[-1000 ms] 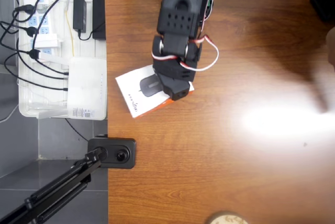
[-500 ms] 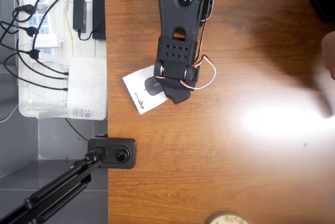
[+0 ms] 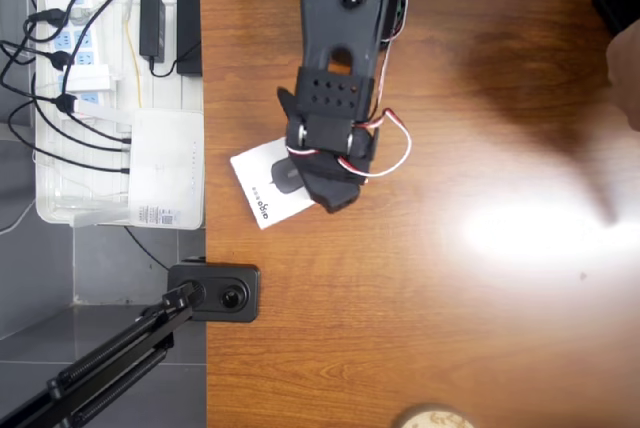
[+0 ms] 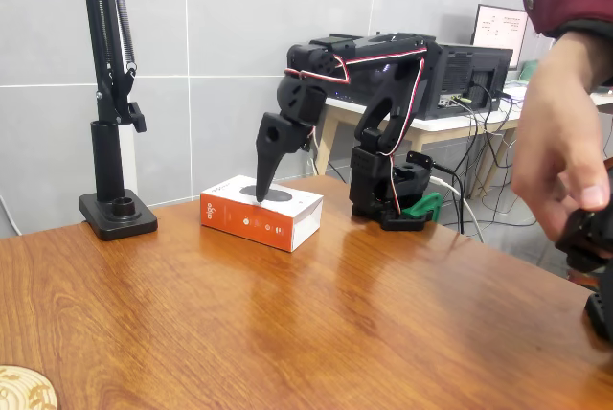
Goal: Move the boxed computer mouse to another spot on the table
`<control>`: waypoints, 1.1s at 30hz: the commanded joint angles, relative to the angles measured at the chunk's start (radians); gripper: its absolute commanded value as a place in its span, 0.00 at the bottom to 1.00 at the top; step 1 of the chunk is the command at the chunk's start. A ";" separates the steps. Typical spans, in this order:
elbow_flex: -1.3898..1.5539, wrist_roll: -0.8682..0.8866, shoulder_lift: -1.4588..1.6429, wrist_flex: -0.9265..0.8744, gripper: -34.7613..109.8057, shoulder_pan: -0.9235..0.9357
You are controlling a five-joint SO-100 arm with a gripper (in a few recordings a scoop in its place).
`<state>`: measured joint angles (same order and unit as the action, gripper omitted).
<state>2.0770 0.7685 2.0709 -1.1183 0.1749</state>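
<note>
1. Glossy brown table (image 4: 287, 324) carries the boxed computer mouse (image 4: 261, 211) near its far edge (orange-red side facing the fixed view).
2. My claw (image 4: 261, 192) points down onto the box's top face.
3. Clenched or released, I cannot tell.

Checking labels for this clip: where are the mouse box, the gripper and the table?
mouse box (image 4: 251, 219), fixed view, on its orange front side.
gripper (image 4: 261, 194), fixed view, at the fingertips, which are down on the box top.
table (image 3: 480, 328), overhead view, on bare wood at lower right.
</note>
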 commanded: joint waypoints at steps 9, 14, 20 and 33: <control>-0.012 -0.046 0.322 0.227 0.24 0.063; -0.014 -0.112 0.218 0.973 0.24 0.069; -0.132 -0.436 0.114 1.549 0.24 0.107; 0.219 -0.586 0.202 2.884 0.24 0.091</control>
<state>2.2151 0.1994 2.2166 1.5723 0.2823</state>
